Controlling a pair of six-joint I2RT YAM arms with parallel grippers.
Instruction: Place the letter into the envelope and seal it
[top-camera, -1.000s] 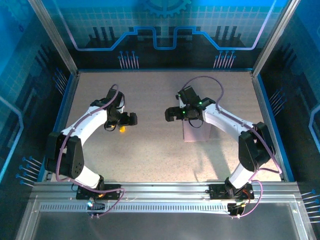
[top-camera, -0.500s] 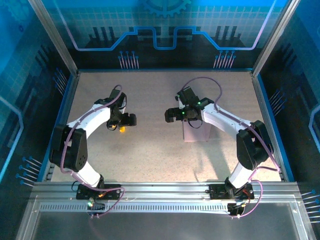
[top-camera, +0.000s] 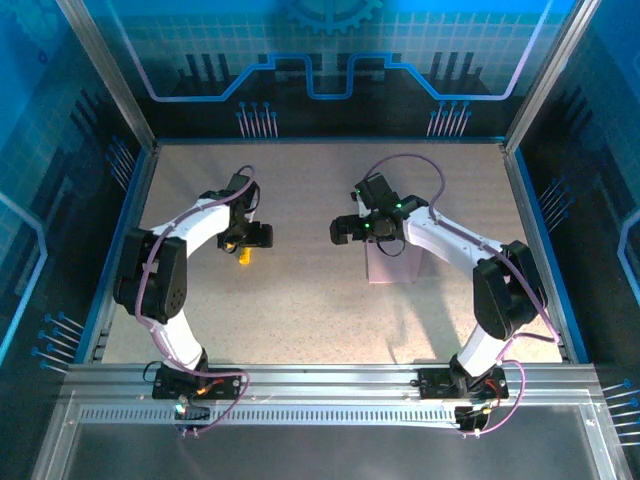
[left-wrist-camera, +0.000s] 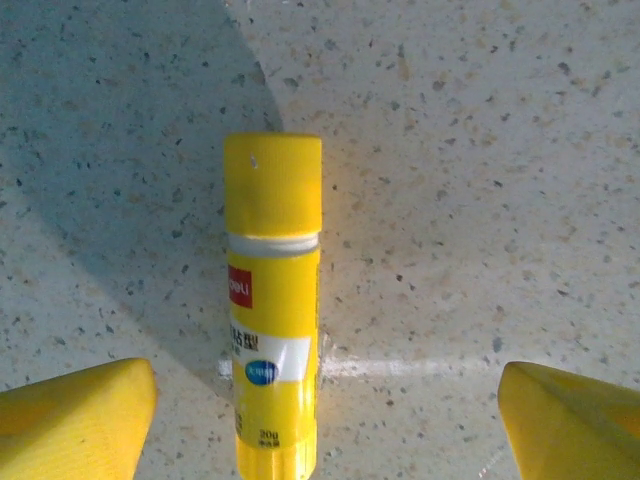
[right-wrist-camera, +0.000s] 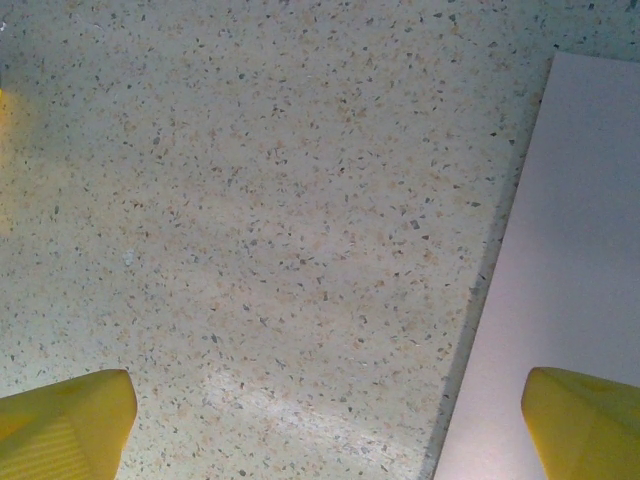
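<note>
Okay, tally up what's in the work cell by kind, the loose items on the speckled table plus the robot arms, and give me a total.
Yellow plastic glue stick: 1
Pale pink paper envelope: 1
White jointed robot arms: 2 (left arm, right arm)
Total: 4

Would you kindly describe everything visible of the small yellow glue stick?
The small yellow plastic glue stick is a capped cylinder: plain yellow cap, a thin white ring beneath it, then a yellow body with a red patch and a blue oval on a white band. It lies flat on the speckled beige table, between the open yellow fingers of the left gripper, untouched.
</note>
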